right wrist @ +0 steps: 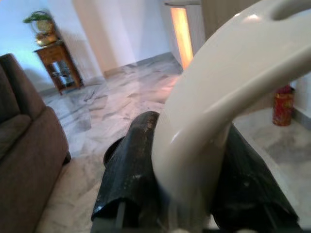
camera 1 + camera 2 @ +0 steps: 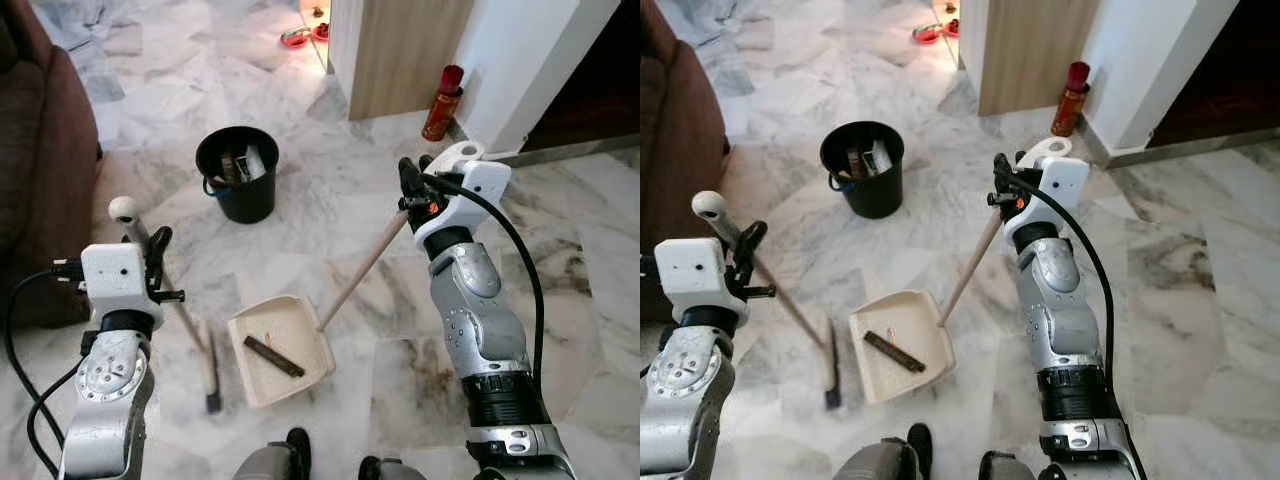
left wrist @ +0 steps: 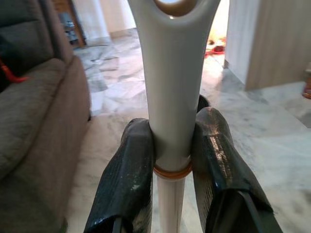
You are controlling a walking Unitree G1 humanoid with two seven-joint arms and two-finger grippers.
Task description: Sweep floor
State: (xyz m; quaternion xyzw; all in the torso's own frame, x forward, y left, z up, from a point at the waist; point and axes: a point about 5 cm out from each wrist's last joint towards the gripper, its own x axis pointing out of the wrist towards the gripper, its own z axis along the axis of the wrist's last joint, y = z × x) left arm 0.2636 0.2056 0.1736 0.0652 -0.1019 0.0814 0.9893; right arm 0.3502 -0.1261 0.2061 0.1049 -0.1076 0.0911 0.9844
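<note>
Left gripper (image 3: 172,160) clamps broom handle (image 3: 172,73); sofa (image 3: 34,121) beside

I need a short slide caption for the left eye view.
Right tool holds dustpan handle, left tool holds broom; dark debris in pan.

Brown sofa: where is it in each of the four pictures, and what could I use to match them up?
Left eye view: the brown sofa runs down the left edge.
Right eye view: again the left edge.
Left wrist view: beside the left gripper, shut on the broom handle.
Right wrist view: beside the right gripper, shut on the dustpan handle.
Shared landmark: the red can by the wall.
</note>
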